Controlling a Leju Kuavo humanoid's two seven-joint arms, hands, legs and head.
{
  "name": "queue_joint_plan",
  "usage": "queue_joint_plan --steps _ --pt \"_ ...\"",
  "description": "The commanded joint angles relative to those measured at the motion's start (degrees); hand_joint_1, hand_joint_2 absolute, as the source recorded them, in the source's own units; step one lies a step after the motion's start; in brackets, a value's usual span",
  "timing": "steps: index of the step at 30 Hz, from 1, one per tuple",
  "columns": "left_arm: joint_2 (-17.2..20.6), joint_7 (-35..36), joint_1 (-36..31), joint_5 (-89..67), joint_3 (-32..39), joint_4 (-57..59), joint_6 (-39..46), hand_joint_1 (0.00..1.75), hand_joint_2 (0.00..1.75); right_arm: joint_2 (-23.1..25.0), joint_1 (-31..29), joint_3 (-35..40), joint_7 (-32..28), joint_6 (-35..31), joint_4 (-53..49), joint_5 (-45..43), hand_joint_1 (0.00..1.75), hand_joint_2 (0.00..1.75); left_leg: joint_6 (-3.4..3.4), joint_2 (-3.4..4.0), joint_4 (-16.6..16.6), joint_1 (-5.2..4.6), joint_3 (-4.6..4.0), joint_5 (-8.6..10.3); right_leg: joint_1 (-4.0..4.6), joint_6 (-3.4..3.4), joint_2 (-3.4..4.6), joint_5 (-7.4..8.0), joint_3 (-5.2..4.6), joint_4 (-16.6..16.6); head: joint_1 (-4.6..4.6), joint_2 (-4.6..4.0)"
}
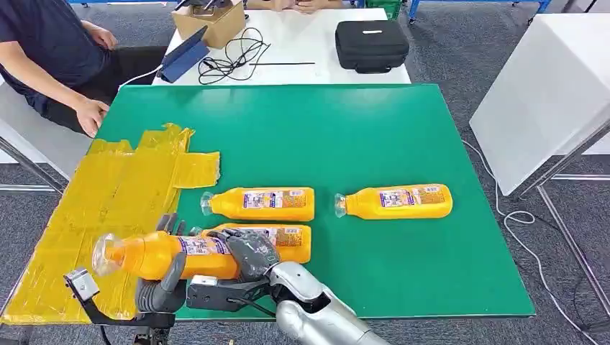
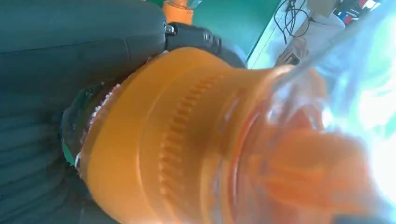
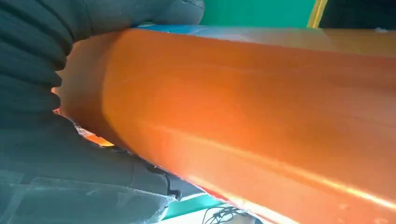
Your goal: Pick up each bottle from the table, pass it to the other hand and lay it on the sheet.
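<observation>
An orange bottle [image 1: 155, 256] with a clear cap hangs just above the front edge of the green table [image 1: 360, 136], its cap over the yellow sheet [image 1: 108, 194]. My right hand [image 1: 250, 251] grips its body [image 3: 261, 116] from the right. My left hand [image 1: 164, 277] wraps around its neck end [image 2: 187, 140], thumb in front and fingers behind. Three more orange bottles lie on the table: one [image 1: 262, 203] near the sheet, one [image 1: 397, 201] further right, and one [image 1: 293, 241] partly hidden behind my right hand.
A person sits at the far left with a hand [image 1: 91, 115] on the table's edge. Behind the green table stands a white table with a black case [image 1: 372, 44], a cardboard box [image 1: 210, 21] and cables [image 1: 234, 54]. Another white table [image 1: 547, 86] stands at right.
</observation>
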Motion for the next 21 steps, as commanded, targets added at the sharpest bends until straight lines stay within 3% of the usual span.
queue_joint_plan --steps 1,19,20,21 --pt "-1.61 0.58 -5.15 1.37 0.26 2.87 -2.6 1.75 1.75 -0.92 0.61 5.11 0.48 0.41 3.99 1.08 1.75 1.75 -0.01 -0.24 -0.1 0.01 0.17 0.0 0.01 0.09 -0.31 -0.06 0.28 -0.15 0.0 0.0" --pt "-2.55 1.02 -5.73 1.95 1.0 2.87 -3.73 1.75 1.75 -1.67 1.25 1.35 -0.32 -1.8 5.2 0.45 1.75 1.75 0.0 -0.28 -0.1 0.01 0.14 0.02 0.01 0.08 -0.34 -0.05 0.23 -0.15 -0.02 0.0" --pt "-2.54 0.97 -5.68 2.0 1.16 2.83 -3.71 1.75 1.75 -2.1 1.55 0.79 -0.83 -2.47 4.51 0.16 0.38 1.75 0.0 -0.26 -0.1 -0.02 0.11 0.04 -0.02 0.07 -0.32 -0.04 0.18 -0.12 -0.02 0.0" --pt "-2.4 0.93 -5.71 2.2 1.39 2.99 -3.94 1.75 1.75 -3.03 2.34 -1.21 -3.1 -0.43 3.4 -2.97 0.0 1.75 0.0 -0.37 -0.11 0.02 0.2 0.01 0.01 0.11 -0.46 -0.08 0.34 -0.19 0.0 0.0"
